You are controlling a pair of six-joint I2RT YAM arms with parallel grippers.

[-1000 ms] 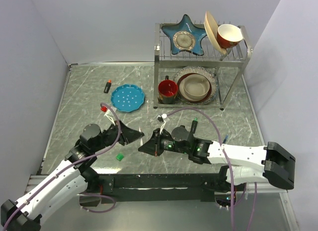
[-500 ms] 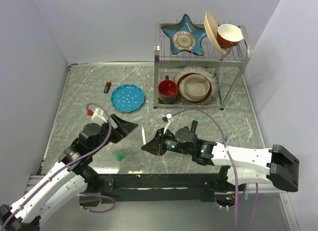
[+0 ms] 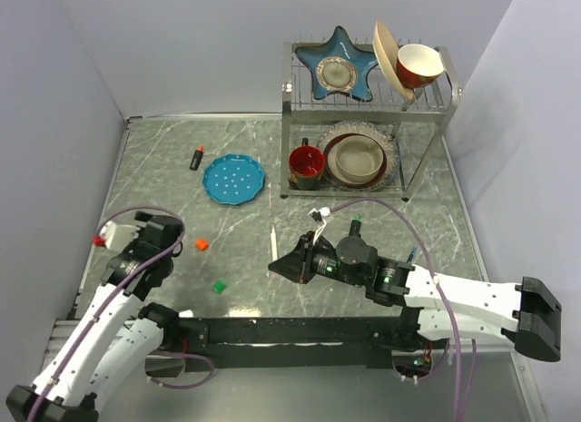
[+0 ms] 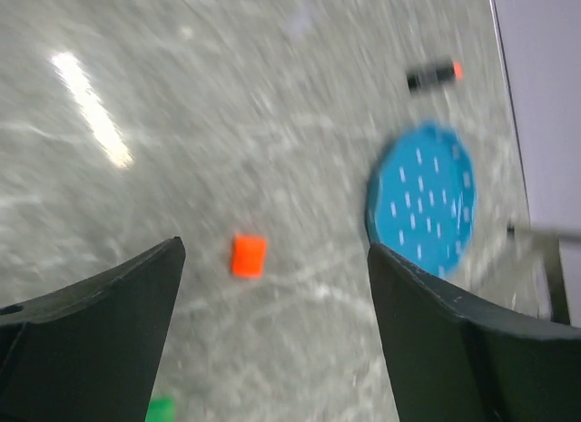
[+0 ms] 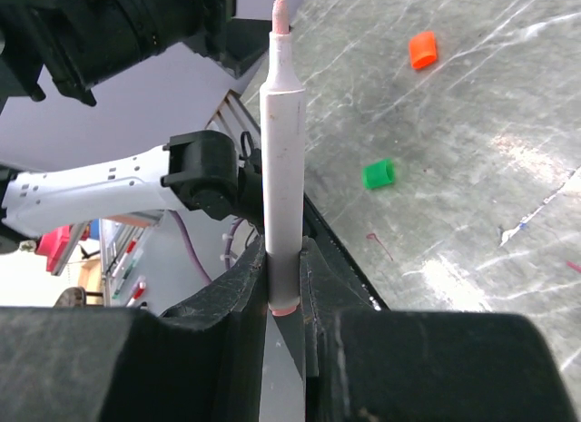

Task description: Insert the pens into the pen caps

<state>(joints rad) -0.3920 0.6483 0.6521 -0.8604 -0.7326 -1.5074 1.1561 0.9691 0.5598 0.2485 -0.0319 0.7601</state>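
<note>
The marble-patterned table carries a metal dish rack just to the right of the blue plate. The rack is loaded with a star-shaped dish, bowls and one red mug. The left gripper hangs above the table on the near-left side of the plate. Its fingers are spread wide and nothing is between them. The right gripper sits on the near-right side of the plate, its jaws clamped on the lower barrel of the thin white pen. The pen sticks out from the fingertips with its pale tip bare and pointing back toward the plate. A stubby black marker with an orange-red end lies just beyond the plate's far-left edge, apart from it. The orange cap lies on the near side of the plate, between the two grippers and closer to the left one. The green cap lies nearer still to the arm bases, a little right of the orange cap. A small blue thing shows well to the plate's near right beside the right arm, too small to identify.
</note>
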